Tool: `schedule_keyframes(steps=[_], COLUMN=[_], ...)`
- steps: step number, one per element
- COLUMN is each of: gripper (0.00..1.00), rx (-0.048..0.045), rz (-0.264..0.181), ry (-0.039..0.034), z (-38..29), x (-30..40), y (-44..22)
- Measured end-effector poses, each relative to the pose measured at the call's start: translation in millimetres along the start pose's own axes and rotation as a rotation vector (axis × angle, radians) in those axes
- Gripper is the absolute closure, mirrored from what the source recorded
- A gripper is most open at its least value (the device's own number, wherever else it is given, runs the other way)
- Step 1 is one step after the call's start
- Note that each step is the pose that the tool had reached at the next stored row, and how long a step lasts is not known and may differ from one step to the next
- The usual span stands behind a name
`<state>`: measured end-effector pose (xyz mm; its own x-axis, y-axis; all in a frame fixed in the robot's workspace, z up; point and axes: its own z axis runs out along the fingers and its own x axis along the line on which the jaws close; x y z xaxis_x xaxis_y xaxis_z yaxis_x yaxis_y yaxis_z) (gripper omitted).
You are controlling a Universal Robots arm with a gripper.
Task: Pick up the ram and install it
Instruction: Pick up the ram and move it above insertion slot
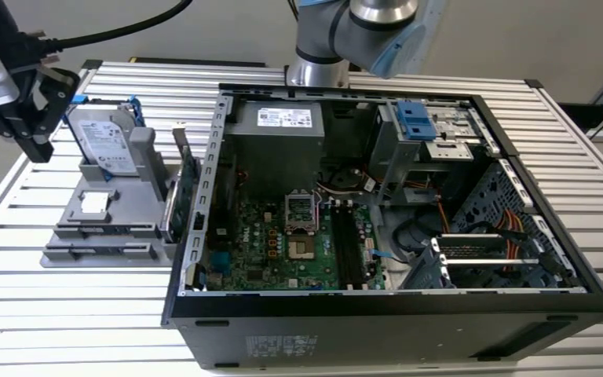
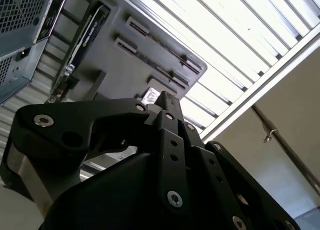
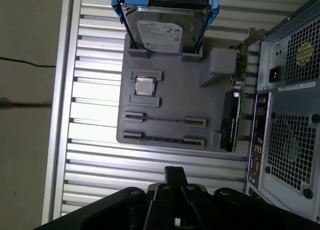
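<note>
Black jaws pressed together, gripping nothing, clear of the ram (image 3: 165,120) in its tray (image 3: 172,97).

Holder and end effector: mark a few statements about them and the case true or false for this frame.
1. The hard drive stands in the gray holder. True.
2. The end effector holds the ram. False: the ram sits edge-on in a holder slot, apart from the end effector.
3. The case is open, with the motherboard showing. True.
4. The expansion card is mounted inside the case. False: the card stands at the holder's edge, beside the case.
5. The end effector is inside the case. False: it is outside it, near the holder.
</note>
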<state>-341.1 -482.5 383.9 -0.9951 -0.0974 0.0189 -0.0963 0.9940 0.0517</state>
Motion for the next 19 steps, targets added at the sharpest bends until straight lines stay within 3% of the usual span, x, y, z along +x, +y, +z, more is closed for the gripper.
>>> schedule_keyframes(steps=[19], gripper=[1.0], rx=[0.0023], rz=[-0.118], ry=[0.0061], z=[0.0], x=[0.0], y=[0.2])
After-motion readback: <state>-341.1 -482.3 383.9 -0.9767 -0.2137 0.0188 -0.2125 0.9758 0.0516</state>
